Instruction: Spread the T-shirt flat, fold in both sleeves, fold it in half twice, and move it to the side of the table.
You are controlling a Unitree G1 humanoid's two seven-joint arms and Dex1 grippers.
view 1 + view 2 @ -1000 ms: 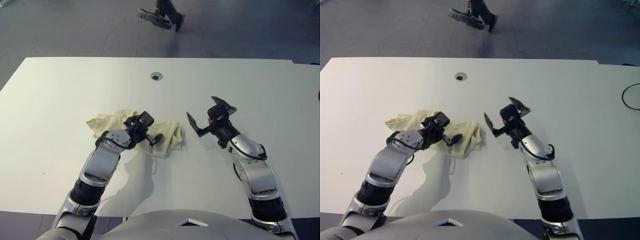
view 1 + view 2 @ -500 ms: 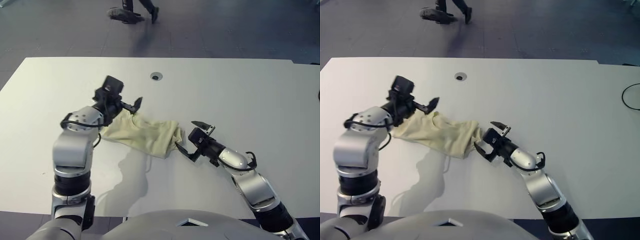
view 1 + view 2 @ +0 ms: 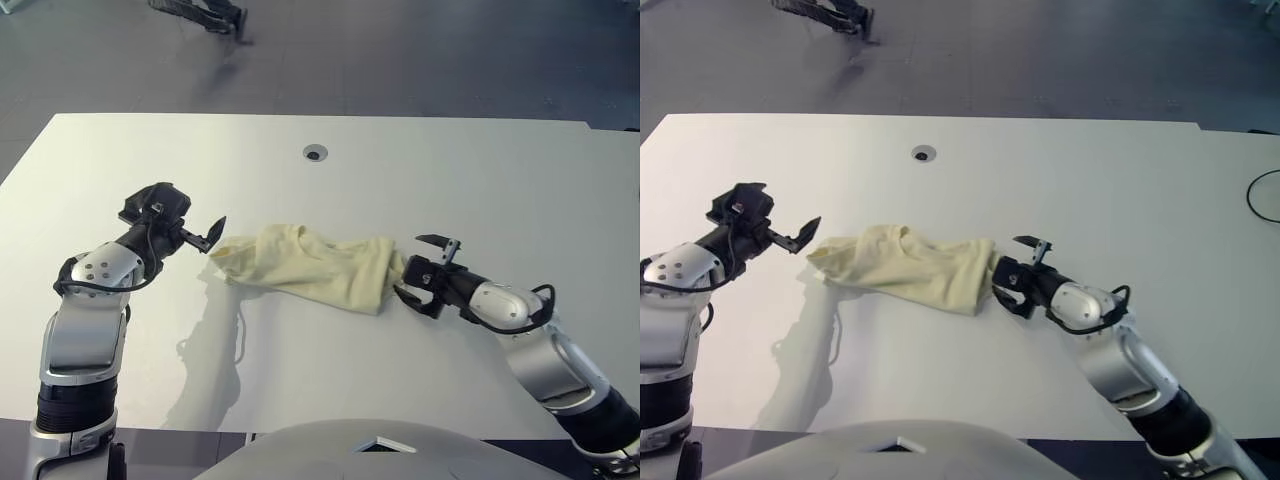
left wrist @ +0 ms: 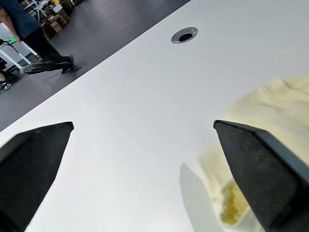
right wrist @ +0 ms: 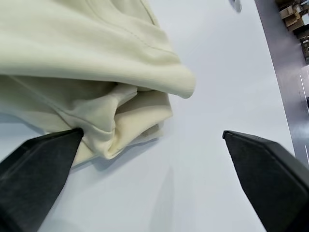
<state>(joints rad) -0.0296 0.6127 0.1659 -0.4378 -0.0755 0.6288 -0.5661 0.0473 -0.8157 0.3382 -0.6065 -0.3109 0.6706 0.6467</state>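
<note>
The pale yellow T-shirt (image 3: pixel 312 266) lies bunched in a long rumpled strip across the middle of the white table (image 3: pixel 420 170). My left gripper (image 3: pixel 195 228) is open just off the shirt's left end, with nothing between its fingers; the left wrist view shows bare table in the gap of the left gripper (image 4: pixel 144 124) and the T-shirt (image 4: pixel 270 106) beside one finger. My right gripper (image 3: pixel 424 270) is open at the shirt's right end. In the right wrist view the T-shirt (image 5: pixel 87 53) has a folded edge that touches one finger (image 5: pixel 34 169).
A round cable hole (image 3: pixel 316 152) sits in the table behind the shirt. A black cable (image 3: pixel 1262 195) loops at the right edge. Bare tabletop lies in front of and behind the shirt.
My left gripper has let go of the shirt's left end and drawn back to the left. The right gripper has moved right, and the shirt has shifted right.
</note>
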